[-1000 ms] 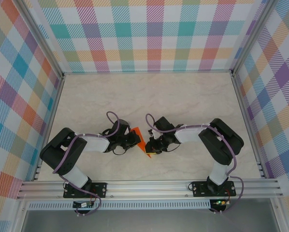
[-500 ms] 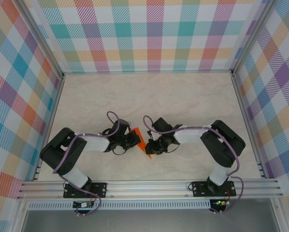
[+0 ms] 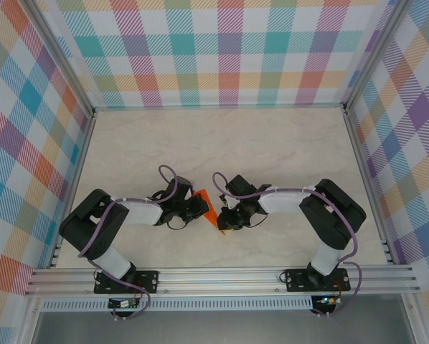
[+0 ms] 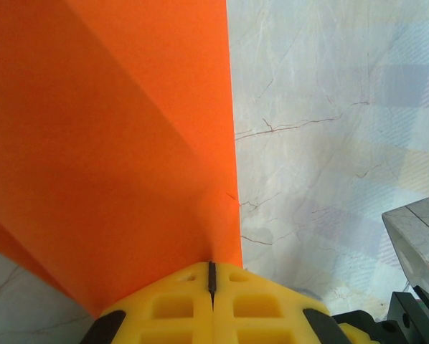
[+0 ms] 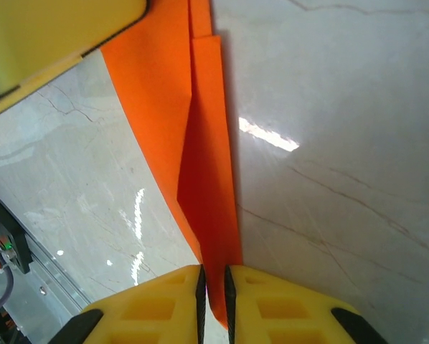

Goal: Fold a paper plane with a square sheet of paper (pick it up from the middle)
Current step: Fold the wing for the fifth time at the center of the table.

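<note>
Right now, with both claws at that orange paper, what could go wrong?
Only the left claw clamps the paper plane, so pulling unevenly could tear it or spoil its creases. The right claw is part open around a narrow end, so the paper may slip out. The claws sit close together, so they might bump.

Bright, sharp, slight overhead glare.
</note>
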